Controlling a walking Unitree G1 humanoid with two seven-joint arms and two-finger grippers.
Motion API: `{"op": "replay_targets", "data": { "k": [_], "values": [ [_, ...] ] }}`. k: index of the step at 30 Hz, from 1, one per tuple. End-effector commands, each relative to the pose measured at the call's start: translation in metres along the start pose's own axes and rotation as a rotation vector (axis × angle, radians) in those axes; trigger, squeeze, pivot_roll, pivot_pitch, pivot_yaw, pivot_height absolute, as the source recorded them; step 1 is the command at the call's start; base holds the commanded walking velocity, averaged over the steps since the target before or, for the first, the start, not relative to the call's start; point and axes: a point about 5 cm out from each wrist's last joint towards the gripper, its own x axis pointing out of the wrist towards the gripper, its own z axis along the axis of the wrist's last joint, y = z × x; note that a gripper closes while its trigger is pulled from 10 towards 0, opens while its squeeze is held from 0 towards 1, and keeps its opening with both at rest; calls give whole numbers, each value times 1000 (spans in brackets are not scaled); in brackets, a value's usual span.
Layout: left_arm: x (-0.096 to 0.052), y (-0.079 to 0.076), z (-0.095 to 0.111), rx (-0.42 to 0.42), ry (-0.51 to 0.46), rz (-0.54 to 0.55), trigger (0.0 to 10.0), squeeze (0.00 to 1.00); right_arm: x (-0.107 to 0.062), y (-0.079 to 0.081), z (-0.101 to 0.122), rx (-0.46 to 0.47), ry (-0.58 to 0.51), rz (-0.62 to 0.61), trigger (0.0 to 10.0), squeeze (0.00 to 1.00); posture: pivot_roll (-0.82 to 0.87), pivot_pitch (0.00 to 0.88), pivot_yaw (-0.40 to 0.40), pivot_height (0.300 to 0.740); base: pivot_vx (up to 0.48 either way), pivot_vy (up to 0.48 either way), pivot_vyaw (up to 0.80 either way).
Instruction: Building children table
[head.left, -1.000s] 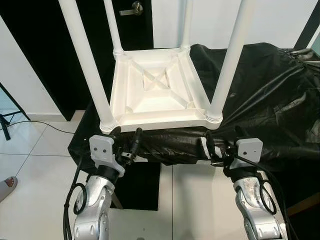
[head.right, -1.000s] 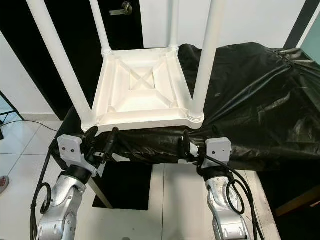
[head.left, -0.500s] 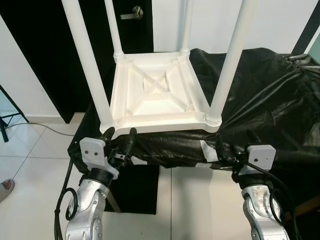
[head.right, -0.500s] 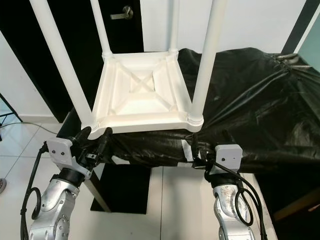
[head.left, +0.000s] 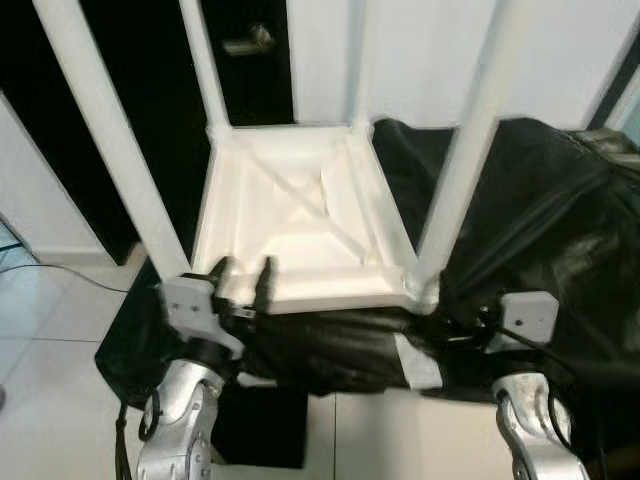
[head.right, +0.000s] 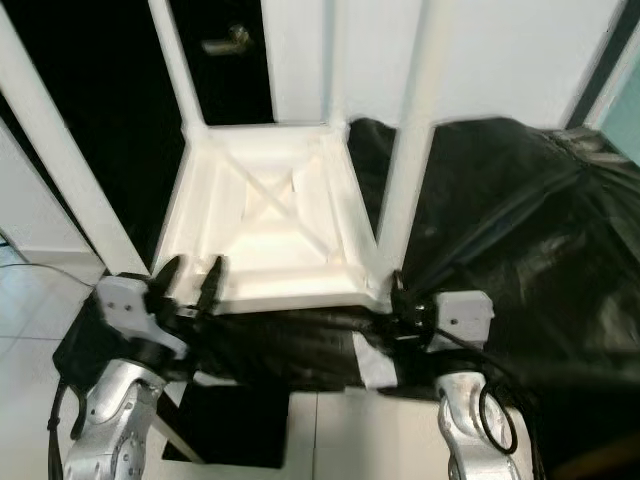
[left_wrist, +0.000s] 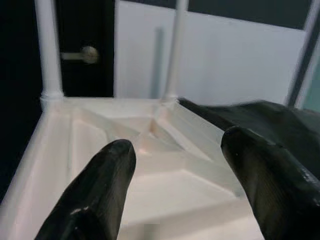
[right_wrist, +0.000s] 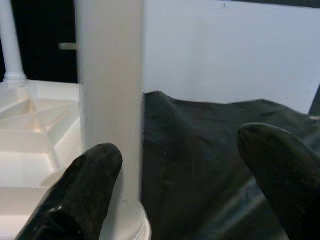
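At centre frame, both the left gripper (head.left: 242, 276) and right gripper (right_wrist: 180, 187) hang spread wide at the near edge of the upturned white table (head.left: 300, 225).

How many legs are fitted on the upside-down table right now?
4. Near left leg rises beside the left pincer; near right leg stands just ahead of the right pincer; far left leg and far right leg stand at the table's back corners.
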Motion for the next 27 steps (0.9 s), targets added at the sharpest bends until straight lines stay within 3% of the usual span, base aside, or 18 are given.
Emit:
{"op": "replay_targets", "data": {
  "k": [1, 14, 20, 24, 26, 27],
  "values": [
    [-4, 3, 0, -4, -8, 25, 10000, 0, 2, 5, 2, 12, -12, 19, 10000, 0, 95, 0, -20, 740, 0, 0, 0],
    [-9, 3, 1, -17, -22, 2, 10000, 0, 2, 4, 0, 6, -8, 38, 10000, 0, 93, 0, -15, 740, 0, 0, 0],
    [-15, -14, -9, 87, 92, -228, 10000, 0, 5, 6, 1, 4, -15, 54, 10000, 0, 91, 0, -5, 740, 0, 0, 0],
    [-14, -15, -13, 122, 123, -251, 10000, 0, 5, 8, 0, 12, -14, 68, 10000, 0, 88, 0, 0, 740, 0, 0, 0],
    [-11, -15, -21, 203, 176, -274, 10000, 0, 5, 10, 0, 25, -8, 80, 10000, 0, 86, 0, 3, 740, 0, 0, 0],
    [-11, -15, -21, 203, 176, -274, 10000, 0, 5, 10, 0, 25, -8, 80, 10000, 0, 86, 0, 3, 740, 0, 0, 0]
  ]
}}
